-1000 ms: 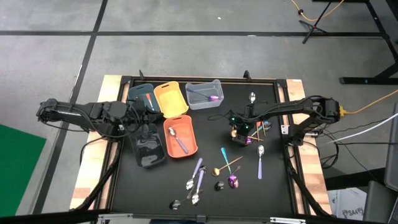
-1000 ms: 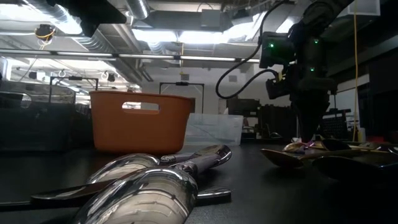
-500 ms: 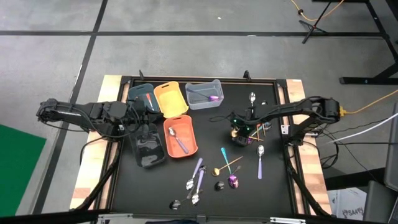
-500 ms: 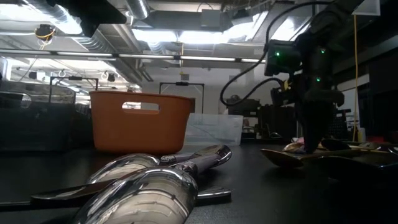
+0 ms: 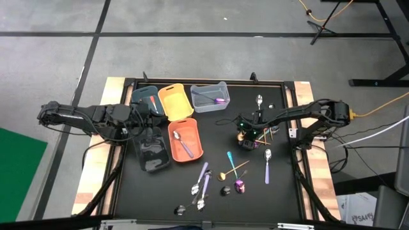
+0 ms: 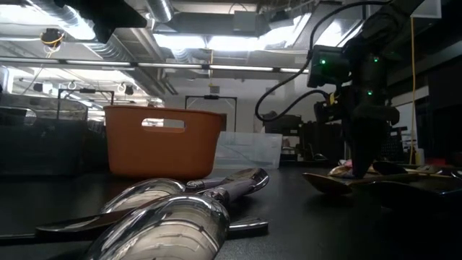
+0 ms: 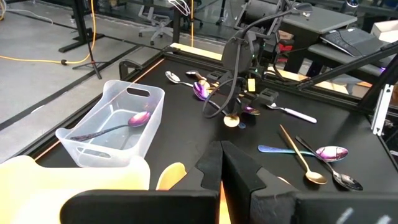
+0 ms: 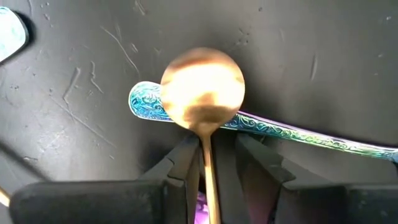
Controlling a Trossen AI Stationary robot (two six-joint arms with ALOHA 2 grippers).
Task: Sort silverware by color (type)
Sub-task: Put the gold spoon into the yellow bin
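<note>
Currently I see the left gripper (image 5: 148, 120), jaws pressed together, waiting beside the bins at the table's (image 5: 281, 185) left. Right gripper (image 8: 208, 163), right of centre, holds its jaws part open around a gold spoon's handle, bowl over a teal utensil (image 8: 292, 135).

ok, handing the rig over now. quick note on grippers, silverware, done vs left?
Left gripper: shut, empty, parked over the bins.
Right gripper: part open around a gold spoon, low over the mat beside a teal-handled piece.
Done: purple spoon in clear bin, silver spoon in orange bin.
Left: bin the gold spoon; about a dozen pieces are loose on the mat.
</note>
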